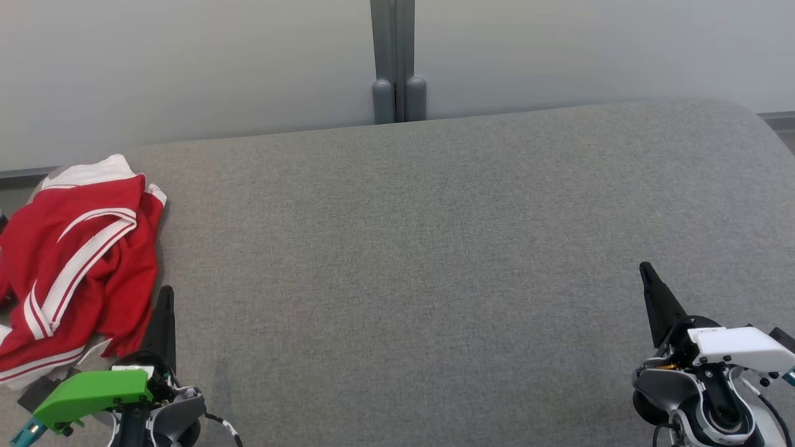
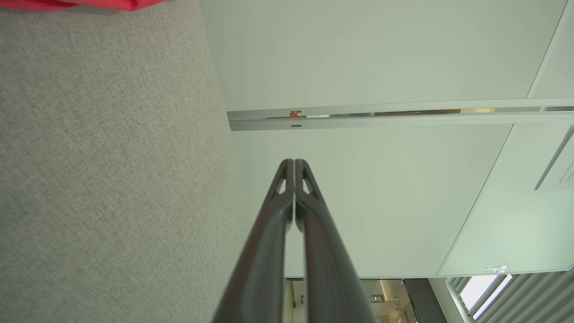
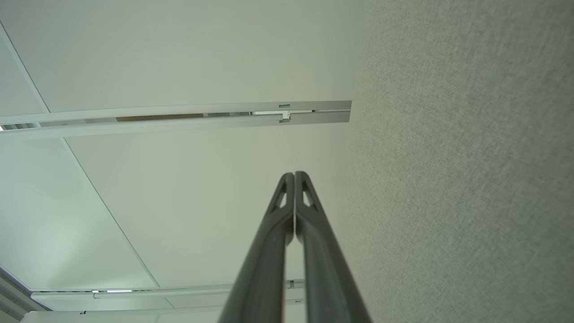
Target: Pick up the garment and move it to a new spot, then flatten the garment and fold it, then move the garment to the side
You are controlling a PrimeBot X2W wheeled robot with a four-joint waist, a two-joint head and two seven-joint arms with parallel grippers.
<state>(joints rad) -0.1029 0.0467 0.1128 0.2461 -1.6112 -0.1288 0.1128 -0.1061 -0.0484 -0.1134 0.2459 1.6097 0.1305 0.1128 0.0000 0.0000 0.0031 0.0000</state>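
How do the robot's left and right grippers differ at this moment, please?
The left gripper is green-bodied; the right gripper is white-bodied. The left gripper sits close beside the crumpled red garment, while the right gripper has bare grey surface around it. Both are shut and empty, fingers pointing up the head view.

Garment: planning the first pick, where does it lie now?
In the head view the red and white garment lies crumpled at the left edge of the grey surface, beside the left gripper.
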